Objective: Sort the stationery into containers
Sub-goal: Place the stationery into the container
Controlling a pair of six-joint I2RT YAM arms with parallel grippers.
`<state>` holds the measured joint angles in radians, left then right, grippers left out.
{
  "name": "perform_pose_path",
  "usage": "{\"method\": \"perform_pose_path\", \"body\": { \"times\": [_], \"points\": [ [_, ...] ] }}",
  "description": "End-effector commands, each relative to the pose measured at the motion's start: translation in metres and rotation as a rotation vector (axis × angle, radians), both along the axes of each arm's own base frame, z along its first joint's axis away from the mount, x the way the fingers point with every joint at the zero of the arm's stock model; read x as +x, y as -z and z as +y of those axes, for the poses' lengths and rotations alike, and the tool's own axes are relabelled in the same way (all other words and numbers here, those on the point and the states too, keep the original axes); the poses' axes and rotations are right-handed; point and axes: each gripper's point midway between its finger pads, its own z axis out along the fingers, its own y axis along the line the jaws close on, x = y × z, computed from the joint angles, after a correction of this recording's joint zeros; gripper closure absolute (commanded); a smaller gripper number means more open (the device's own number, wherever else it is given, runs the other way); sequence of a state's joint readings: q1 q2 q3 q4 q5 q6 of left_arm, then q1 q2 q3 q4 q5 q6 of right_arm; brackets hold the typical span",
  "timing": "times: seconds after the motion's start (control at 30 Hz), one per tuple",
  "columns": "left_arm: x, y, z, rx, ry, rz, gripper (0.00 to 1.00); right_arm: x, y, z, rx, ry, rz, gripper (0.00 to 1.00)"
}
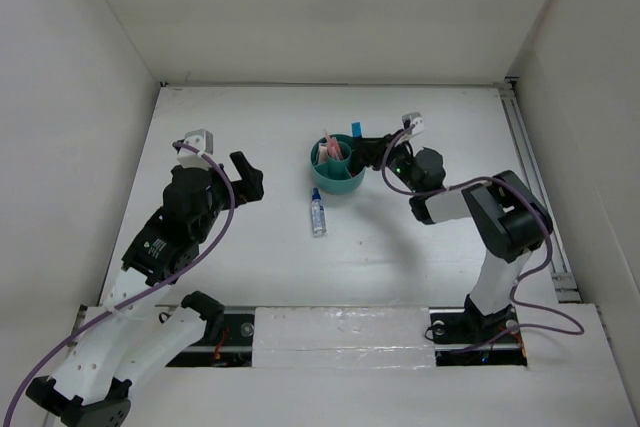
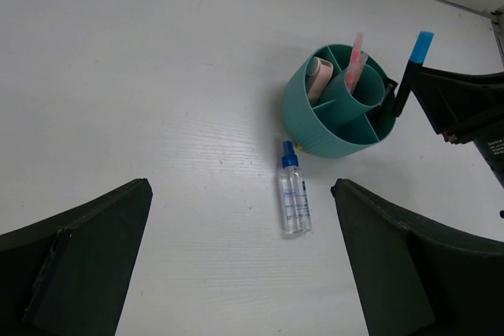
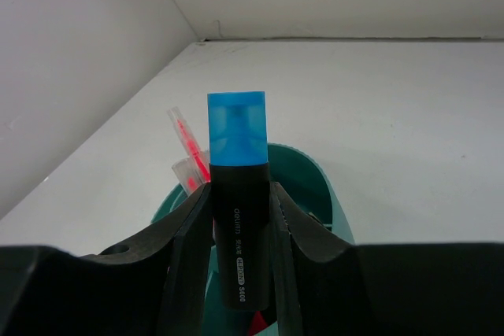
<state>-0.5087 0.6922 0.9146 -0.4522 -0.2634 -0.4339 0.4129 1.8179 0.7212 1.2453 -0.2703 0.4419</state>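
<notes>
Right gripper (image 3: pixel 239 218) pinches the black, blue-capped plastic highlighter (image 3: pixel 236 139) upright, with the round teal plastic organizer (image 3: pixel 319 190) just below, seemingly ready to drop it in. The left gripper (image 1: pixel 250 177) gapes wide, empty.

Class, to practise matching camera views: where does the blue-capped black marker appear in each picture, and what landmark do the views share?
Top external: blue-capped marker just right of centre, at the far-right rim of the teal organizer, gripped by the right claw.
Left wrist: marker upper right, beside the organizer.
Right wrist: marker centre foreground, organizer behind.
Shared landmark: the teal organizer.
</notes>
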Motion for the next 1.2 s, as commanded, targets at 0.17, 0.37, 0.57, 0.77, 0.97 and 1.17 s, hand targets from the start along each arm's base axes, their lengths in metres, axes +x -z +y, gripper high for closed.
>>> {"method": "perform_pose_path", "body": {
  "times": [0.17,0.37,0.57,0.77,0.97,1.17],
  "points": [
    [0.003,-0.002,-0.004,0.003,0.022,-0.025,0.00,-0.007,-0.001,0.001,0.031,-0.035,-0.056,1.00],
    [0.003,-0.002,-0.004,0.003,0.022,-0.025,0.00,-0.008,0.002,0.003,0.039,-0.047,-0.060,1.00],
    [0.003,-0.002,-0.004,0.003,0.022,-0.025,0.00,-0.012,-0.001,0.003,0.051,-0.058,-0.071,0.87],
    [0.003,-0.002,-0.004,0.003,0.022,-0.025,0.00,-0.018,0.000,0.001,0.062,-0.060,-0.075,0.61],
    [0.003,-0.002,-0.004,0.003,0.022,-0.025,0.00,-0.022,-0.003,-0.001,0.068,-0.060,-0.091,0.43],
    [0.003,-0.002,-0.004,0.003,0.022,-0.025,0.00,-0.029,-0.024,-0.002,0.080,-0.071,-0.129,0.33]
  ]
}}
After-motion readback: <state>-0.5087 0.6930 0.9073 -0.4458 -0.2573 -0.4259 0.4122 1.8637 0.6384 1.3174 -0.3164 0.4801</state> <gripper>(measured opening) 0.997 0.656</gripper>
